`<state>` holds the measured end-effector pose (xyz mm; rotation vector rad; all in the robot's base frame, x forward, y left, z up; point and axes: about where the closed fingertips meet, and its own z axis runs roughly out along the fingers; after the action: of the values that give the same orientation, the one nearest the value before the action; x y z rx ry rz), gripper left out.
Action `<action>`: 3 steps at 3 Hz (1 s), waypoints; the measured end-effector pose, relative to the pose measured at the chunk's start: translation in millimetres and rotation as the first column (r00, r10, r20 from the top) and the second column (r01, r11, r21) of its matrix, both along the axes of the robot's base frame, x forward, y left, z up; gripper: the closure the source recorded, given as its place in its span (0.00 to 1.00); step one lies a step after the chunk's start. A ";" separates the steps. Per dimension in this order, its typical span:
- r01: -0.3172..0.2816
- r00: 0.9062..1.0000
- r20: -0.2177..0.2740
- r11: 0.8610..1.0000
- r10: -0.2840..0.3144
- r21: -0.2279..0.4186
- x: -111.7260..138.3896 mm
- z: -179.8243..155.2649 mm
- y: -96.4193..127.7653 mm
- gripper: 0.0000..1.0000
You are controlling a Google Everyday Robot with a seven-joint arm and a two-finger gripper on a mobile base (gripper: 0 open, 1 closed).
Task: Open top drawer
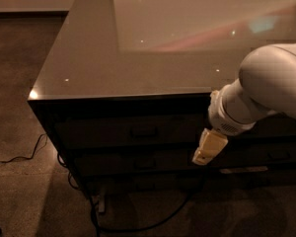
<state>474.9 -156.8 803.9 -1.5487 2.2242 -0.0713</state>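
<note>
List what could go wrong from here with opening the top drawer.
1. The gripper hangs right of and below the top drawer's handle, near the drawer beneath; it might hook the wrong front.
2. The handle is small and dark against its front, easy to miss.
3. A cable lies on the floor by the cabinet; driving closer could snag it.

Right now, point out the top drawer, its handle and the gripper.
top drawer (93,131), camera view, left part of its dark front.
handle (144,131), camera view, middle of the bar.
gripper (203,153), camera view, cream tip, below and right of the handle.
</note>
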 end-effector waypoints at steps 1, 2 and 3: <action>0.000 1.000 0.000 1.000 0.000 0.000 -0.1 0.0 0.0 0.00; -0.007 1.000 -0.015 1.000 0.008 0.019 0.6 -12.9 0.2 0.00; -0.002 0.999 -0.045 1.000 0.003 0.031 2.6 -37.1 4.9 0.00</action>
<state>477.4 -151.9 766.8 -1.5511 2.2473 -0.0012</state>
